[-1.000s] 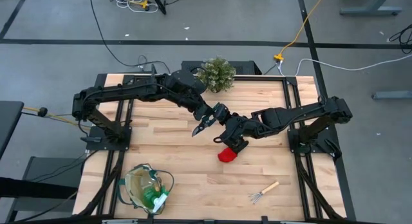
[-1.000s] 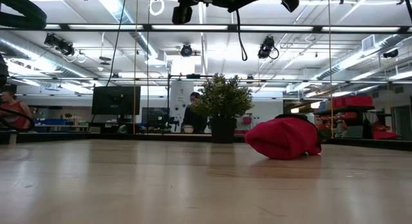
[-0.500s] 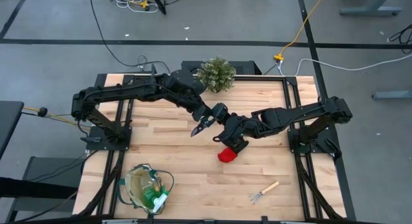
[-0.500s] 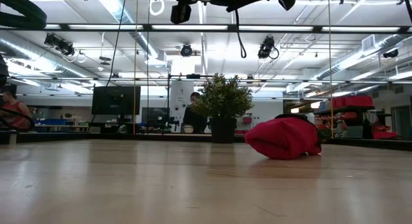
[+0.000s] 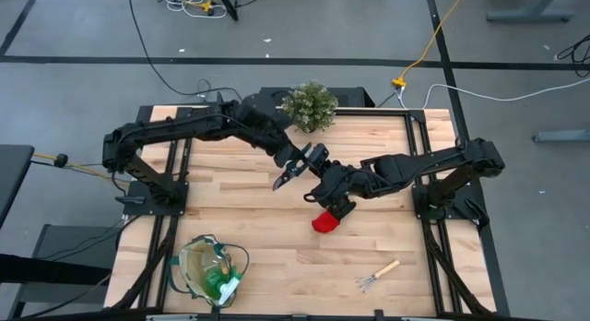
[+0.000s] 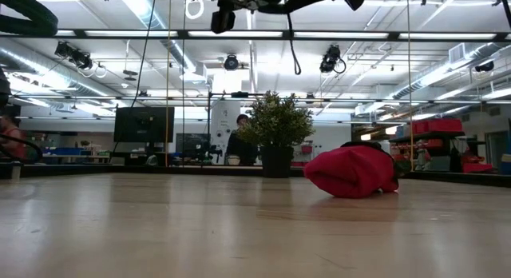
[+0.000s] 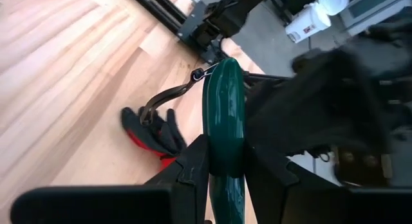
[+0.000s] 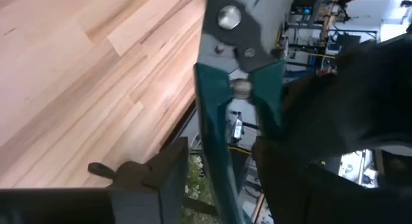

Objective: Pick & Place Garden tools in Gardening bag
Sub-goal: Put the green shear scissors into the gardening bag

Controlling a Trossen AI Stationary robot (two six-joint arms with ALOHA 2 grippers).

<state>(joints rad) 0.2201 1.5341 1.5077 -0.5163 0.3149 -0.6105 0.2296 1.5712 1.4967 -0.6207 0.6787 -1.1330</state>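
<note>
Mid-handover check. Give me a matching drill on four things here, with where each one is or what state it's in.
Things:
1. pruning shears
2. glove
3. mini rake
4. gardening bag

States:
a. standing on the left arm's side of the table, something green inside
b. clamped in the left gripper, off the wood
c. lying alone on the right arm's side
d. a red heap on the wood, mid-table

Pairs: 1-b, 2-d, 3-c, 4-a

Colours on the pale wooden table (image 5: pixel 240 238)

Dark-green-handled pruning shears (image 7: pixel 223 114) with silver blades; crumpled red-and-black glove (image 5: pixel 325 220); round tan fabric bag (image 5: pixel 211 268) trimmed green; bushy green potted plant (image 5: pixel 311 106); wooden-handled mini rake (image 5: pixel 378 275).
</note>
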